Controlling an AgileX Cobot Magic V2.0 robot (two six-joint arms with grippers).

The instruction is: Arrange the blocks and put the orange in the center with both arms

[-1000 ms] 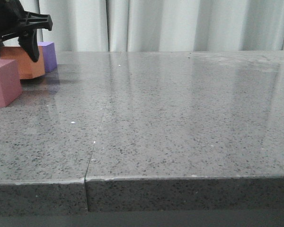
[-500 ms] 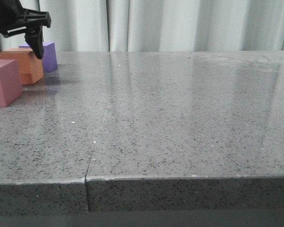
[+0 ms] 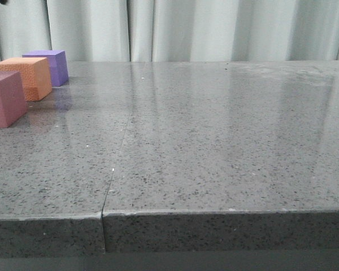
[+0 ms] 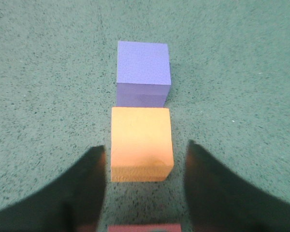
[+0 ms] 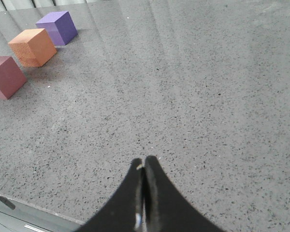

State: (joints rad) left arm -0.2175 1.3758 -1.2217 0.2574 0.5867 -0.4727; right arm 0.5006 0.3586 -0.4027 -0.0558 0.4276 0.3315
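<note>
Three foam cubes stand in a row at the table's far left: the purple cube [image 3: 51,66] farthest back, the orange cube [image 3: 27,77] in the middle, the dusty pink cube [image 3: 4,98] nearest. My left gripper [image 4: 144,159] is open and empty above them, its fingers either side of the orange cube [image 4: 141,142] without touching; the purple cube [image 4: 143,71] lies beyond and a pink edge [image 4: 144,228] shows below. It is out of the front view. My right gripper [image 5: 144,162] is shut and empty over bare table, far from the cubes [image 5: 33,46].
The grey speckled table [image 3: 214,130] has a seam [image 3: 116,164] running from its front edge toward the back. Pale curtains [image 3: 214,28] hang behind. The table's front edge [image 5: 34,208] shows in the right wrist view.
My left gripper has risen from around the orange cube and left the front view, leaving the cube on the table between the purple and pink ones.
</note>
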